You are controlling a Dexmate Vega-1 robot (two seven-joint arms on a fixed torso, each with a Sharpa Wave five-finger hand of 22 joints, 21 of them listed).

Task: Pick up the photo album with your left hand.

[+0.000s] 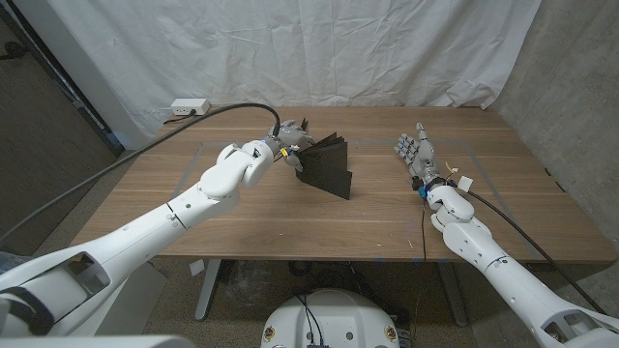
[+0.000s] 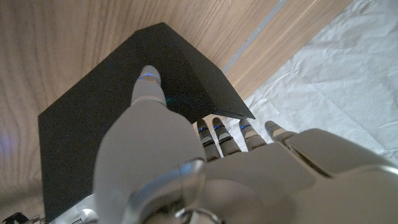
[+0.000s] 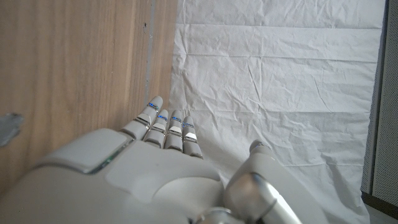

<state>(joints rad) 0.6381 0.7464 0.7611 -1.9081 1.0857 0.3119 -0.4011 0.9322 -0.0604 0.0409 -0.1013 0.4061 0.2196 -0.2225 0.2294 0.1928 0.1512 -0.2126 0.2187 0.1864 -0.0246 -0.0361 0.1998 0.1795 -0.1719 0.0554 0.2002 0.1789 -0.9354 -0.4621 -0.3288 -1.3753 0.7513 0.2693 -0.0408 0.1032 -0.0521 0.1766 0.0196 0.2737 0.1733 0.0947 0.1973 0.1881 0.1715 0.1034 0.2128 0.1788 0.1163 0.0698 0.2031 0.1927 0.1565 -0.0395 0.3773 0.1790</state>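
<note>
1. Tabletop [image 1: 242, 227]: wooden, carrying everything; white cloth backdrop [image 1: 319, 48] hanging behind its far edge, white power strip [image 1: 190, 107] sitting at the far edge, well to the robot's left of the album.
2. Photo album [image 1: 324, 166]: dark, stiff covers, sitting near the tabletop's middle, tilted up with covers splaying like a tent and one edge on the wood. Judging: fairly light and rigid, but the matte covers could be slick and the book could be swinging open if held by one cover only. Best hold looks like pinching across both covers near the spine or top edge.
3. Left hand [image 1: 282, 140]: touching the album's raised far-left edge. In the left wrist view the thumb is pressing on the dark cover and the fingers [image 2: 225, 134] are straight and open near the edge behind, so it is touching the album, not gripping it.
4. Right hand [image 1: 414, 155]: waiting well to the album's right, fingers [image 3: 168, 127] straight, side by side, thumb apart, holding nothing.
</note>
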